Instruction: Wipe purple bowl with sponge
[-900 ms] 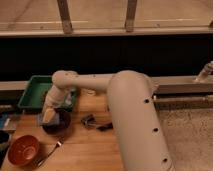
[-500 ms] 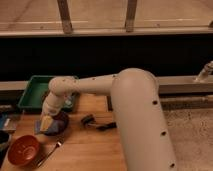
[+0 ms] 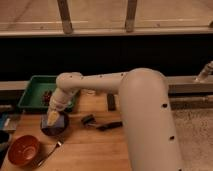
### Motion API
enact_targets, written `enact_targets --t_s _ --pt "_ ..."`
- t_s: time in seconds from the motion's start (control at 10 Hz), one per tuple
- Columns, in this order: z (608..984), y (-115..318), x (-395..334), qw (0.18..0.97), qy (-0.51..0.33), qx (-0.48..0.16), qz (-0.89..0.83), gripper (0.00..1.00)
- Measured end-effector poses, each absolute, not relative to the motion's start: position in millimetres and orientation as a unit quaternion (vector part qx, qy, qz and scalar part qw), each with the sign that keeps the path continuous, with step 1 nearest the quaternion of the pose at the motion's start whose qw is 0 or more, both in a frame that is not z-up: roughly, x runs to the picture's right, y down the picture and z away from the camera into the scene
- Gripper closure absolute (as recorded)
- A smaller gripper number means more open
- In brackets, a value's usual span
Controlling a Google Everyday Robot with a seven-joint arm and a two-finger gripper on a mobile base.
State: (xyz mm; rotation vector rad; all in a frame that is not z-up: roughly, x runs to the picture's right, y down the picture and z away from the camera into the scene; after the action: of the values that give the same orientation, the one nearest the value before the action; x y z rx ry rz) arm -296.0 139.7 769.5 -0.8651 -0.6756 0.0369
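Note:
The purple bowl (image 3: 54,126) is small, round and very dark, and sits on the wooden table at the left. My arm reaches down from the right to it. My gripper (image 3: 53,116) is over the bowl's inside and holds the pale yellow sponge (image 3: 52,118) down in the bowl. The sponge sits at the bowl's upper left part.
An orange-red bowl (image 3: 22,149) stands at the front left with a fork (image 3: 50,150) beside it. A green tray (image 3: 37,92) lies behind the purple bowl. A dark tool (image 3: 102,123) lies on the wooden table (image 3: 95,150) to the right.
The gripper with the sponge has shifted slightly inside the purple bowl, and the arm has swung a little to the right. The bowl stays in place.

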Motion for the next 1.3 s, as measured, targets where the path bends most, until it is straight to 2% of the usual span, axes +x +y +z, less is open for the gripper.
enact_targets --t_s 0.2,0.5,0.9,1.3 --pt "786 134 -296 0.851 -0.319 -0.416 0.022 1.0" --pt "792 140 -319 0.844 -0.319 -0.432 0.005 1.0" --pt "765 158 -342 0.836 -0.323 -0.442 -0.031 1.0" --pt "756 164 -309 0.842 -0.311 -0.441 -0.006 1.0"
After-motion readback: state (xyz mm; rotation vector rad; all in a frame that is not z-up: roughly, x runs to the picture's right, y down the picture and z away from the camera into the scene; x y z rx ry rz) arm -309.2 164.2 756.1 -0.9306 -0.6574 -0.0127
